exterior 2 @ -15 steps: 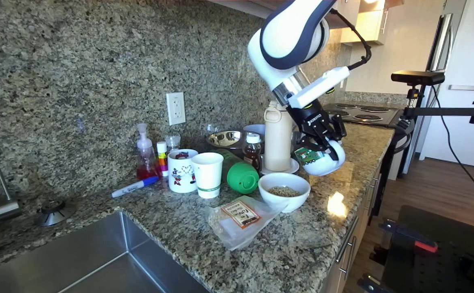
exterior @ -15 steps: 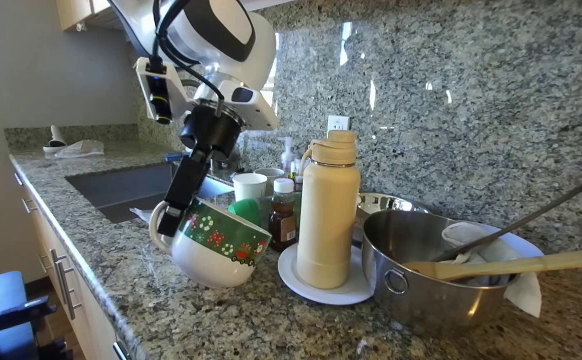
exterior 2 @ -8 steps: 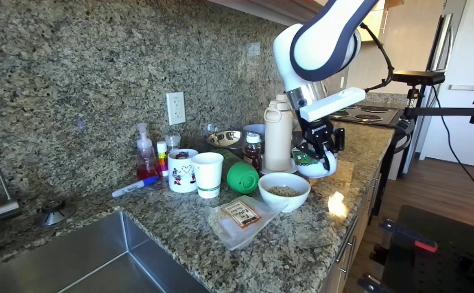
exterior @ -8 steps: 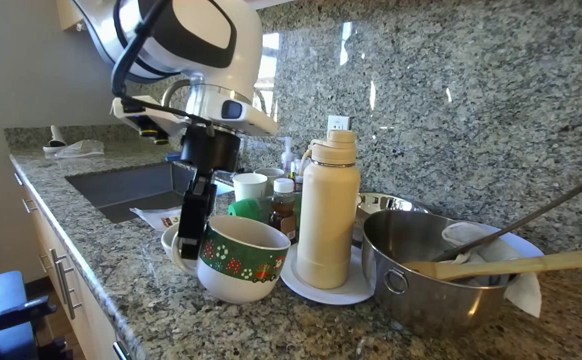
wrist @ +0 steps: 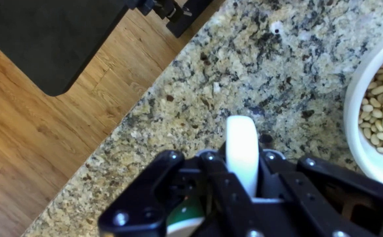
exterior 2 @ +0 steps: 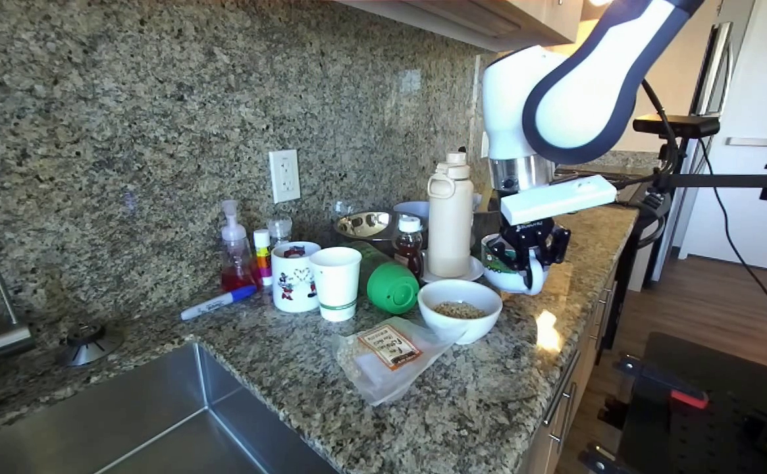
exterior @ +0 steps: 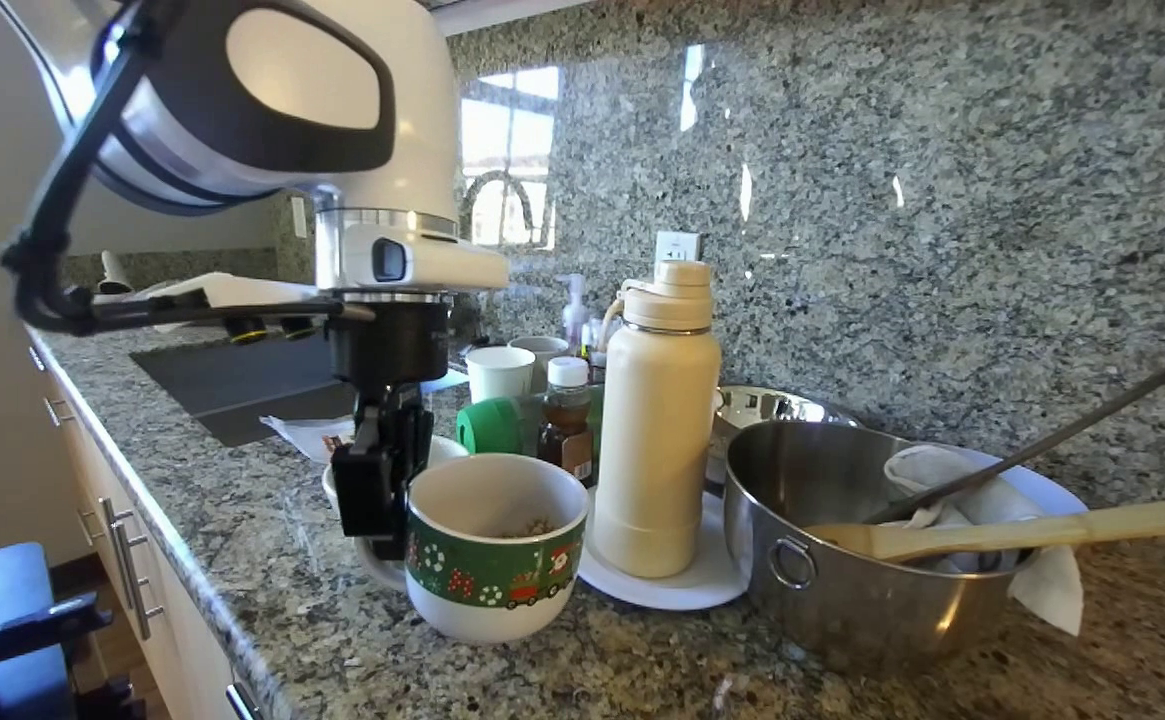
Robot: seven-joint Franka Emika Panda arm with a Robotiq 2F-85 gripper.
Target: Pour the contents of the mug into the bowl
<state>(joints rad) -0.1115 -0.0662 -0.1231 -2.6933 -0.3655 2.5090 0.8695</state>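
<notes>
The mug stands upright at or just above the counter; I cannot tell if it touches. Some pale nuts show inside it. My gripper is shut on its white handle, seen in the wrist view as the mug handle between the gripper fingers. In an exterior view the mug is partly behind the gripper. The white bowl holds pale nuts and stands beside the mug, apart from it. The bowl is cut off at the right of the wrist view.
The cream bottle on a white plate and the steel pot stand near the mug. A plastic bag lies by the bowl. A green bottle, paper cup and sink are beyond.
The mug has turned from tilted to upright, and the gripper has swung to vertical with it. Both have moved away from the bowl and lower. The bowl has stayed put.
</notes>
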